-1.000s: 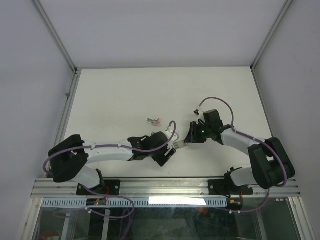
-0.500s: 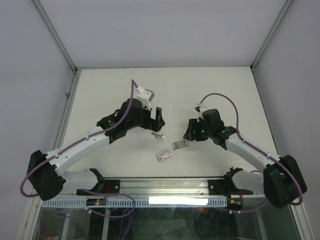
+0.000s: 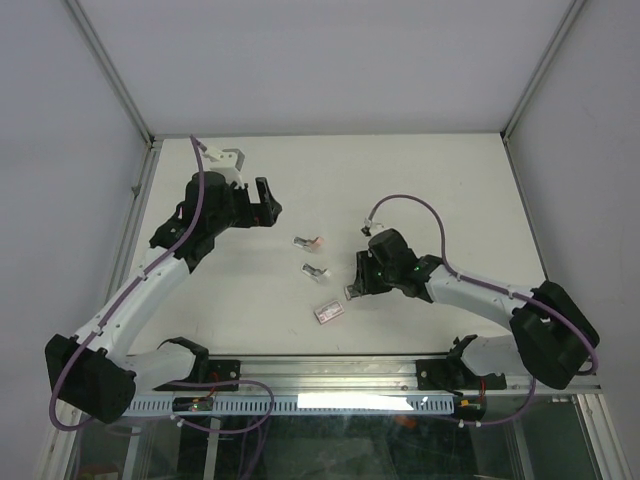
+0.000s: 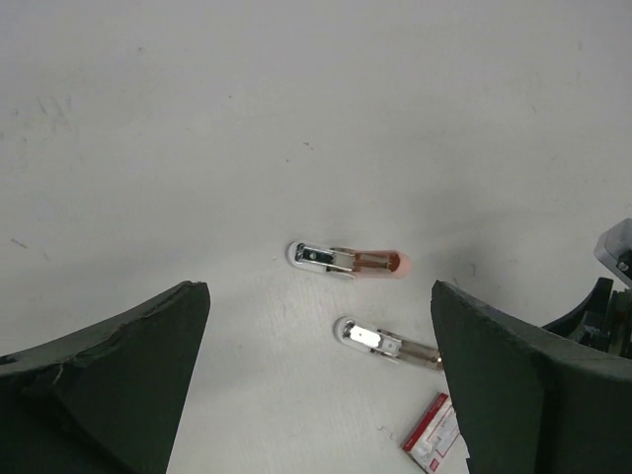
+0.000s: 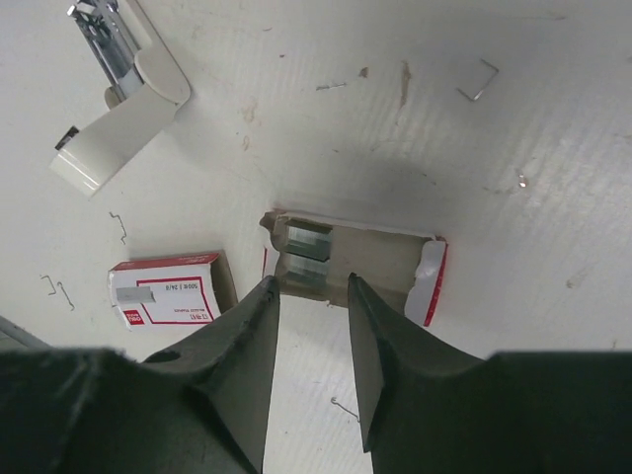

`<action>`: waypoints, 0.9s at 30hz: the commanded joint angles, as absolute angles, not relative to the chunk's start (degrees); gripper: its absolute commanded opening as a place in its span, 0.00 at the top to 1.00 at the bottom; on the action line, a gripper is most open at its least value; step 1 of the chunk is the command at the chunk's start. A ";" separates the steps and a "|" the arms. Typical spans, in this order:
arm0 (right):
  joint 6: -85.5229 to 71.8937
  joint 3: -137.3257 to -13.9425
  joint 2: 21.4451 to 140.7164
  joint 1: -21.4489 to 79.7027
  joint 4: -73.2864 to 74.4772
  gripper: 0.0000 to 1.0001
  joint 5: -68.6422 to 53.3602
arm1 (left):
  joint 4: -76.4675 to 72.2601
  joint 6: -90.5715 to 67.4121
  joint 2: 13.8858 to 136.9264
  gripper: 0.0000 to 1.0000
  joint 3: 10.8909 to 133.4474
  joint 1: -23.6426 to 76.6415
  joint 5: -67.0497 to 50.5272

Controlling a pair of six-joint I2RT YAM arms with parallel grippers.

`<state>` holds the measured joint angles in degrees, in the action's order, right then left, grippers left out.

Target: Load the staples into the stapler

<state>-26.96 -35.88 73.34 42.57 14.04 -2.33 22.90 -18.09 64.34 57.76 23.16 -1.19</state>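
A: Where do we find the staples?

B: We see the staples (image 5: 305, 255) as short grey metal strips lying in an opened grey-brown sleeve (image 5: 380, 259) on the surface (image 5: 533, 197). The right pincer (image 5: 310, 288) hangs right at the sleeve's near edge. Its fingertips (image 5: 252, 316) stand either side of the nearer strip, and we see no contact with it.

A: So is that pincer gripping anything?

B: No. We see its jaws part-way apart, with bare surface in the gap and nothing clamped.

A: And the stapler?

B: The stapler (image 4: 346, 261), white at one end and pale pink at the other, lies flat near the middle of the surface. A white and metal piece (image 4: 388, 343) lies just beside it, not touching, on the side toward the right pincer. We cannot tell whether the two belong together.

A: How does the left pincer stand?

B: The left pincer (image 3: 267, 205) is spread wide and holds nothing. It hangs over the far left part of the surface. In its wrist view the stapler lies ahead, between the two fingers and apart from both.

A: Anything else near the sleeve?

B: In the right wrist view, a flat red-and-white box (image 5: 168, 291) lies just left of the sleeve, and stray bits of wire (image 5: 481, 81) dot the surface around it
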 commanded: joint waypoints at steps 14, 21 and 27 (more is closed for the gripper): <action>-26.46 -42.64 82.13 48.37 12.73 0.67 5.10 | 21.71 -14.50 63.00 0.01 55.08 22.85 1.58; -26.52 -43.37 83.74 49.74 14.13 0.65 7.47 | 21.70 -14.50 63.10 0.01 55.15 22.85 1.40; -27.52 -43.52 84.53 50.33 15.51 0.70 11.01 | 21.71 -14.48 63.02 0.01 55.14 22.85 1.40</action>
